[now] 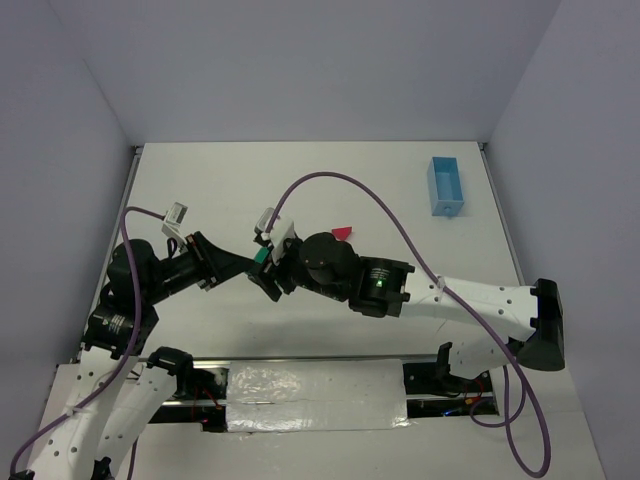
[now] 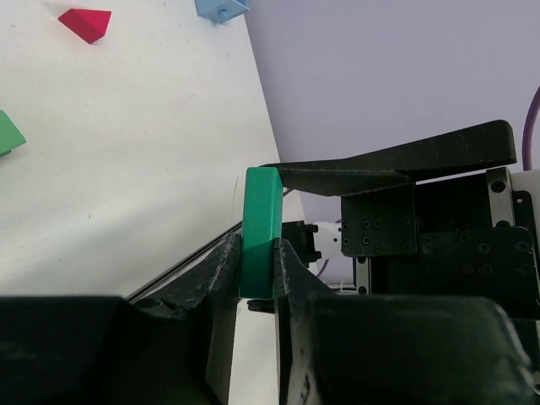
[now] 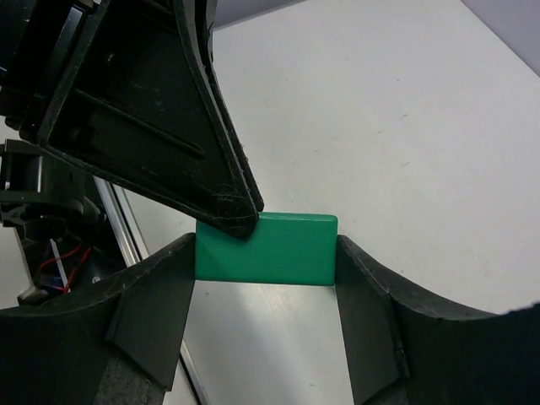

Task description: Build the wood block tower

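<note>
pinching the green block (image 2: 260, 232) by its broad faces in the narrow-set left gripper (image 2: 257, 253), held clear of the table (image 1: 300, 180) between the two arms. bracketing that same block end to end with the right gripper (image 3: 267, 253), set medium-wide, both fingers (image 3: 152, 295) touching its short ends. resting on the table beyond: a red triangular piece (image 1: 342, 233) and, apart from it, another green piece (image 2: 7, 133).

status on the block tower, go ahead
Left gripper shut on green block. Right gripper closed across its two ends. Red triangle lying apart on table, nothing stacked, nothing in the way.
</note>
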Action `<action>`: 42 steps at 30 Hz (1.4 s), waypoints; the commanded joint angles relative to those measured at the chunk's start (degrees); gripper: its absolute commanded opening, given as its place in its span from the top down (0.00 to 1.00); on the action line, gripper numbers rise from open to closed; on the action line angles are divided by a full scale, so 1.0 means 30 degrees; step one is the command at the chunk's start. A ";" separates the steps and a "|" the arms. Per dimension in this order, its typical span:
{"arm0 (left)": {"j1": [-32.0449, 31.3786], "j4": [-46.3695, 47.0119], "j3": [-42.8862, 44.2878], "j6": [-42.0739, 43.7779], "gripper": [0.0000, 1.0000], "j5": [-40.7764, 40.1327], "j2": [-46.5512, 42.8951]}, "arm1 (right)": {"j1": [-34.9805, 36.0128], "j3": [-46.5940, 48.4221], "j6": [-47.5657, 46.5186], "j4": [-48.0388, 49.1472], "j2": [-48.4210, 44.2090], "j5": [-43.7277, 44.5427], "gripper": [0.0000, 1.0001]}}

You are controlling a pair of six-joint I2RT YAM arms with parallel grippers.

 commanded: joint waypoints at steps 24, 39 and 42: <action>-0.0006 -0.7495 0.3733 1.1614 0.00 -2.0994 -0.1285 | -0.2716 0.6147 1.0556 -0.7013 0.8727 0.5847 0.69; -0.0006 -0.5292 0.1180 1.1412 0.01 -1.9734 -0.4980 | -0.3302 0.6737 1.0410 -0.7132 1.1338 0.4795 0.65; -0.0006 -0.5175 0.1121 1.1499 0.00 -1.9588 -0.4980 | -0.3302 0.6560 1.0322 -0.6955 1.1367 0.4736 0.64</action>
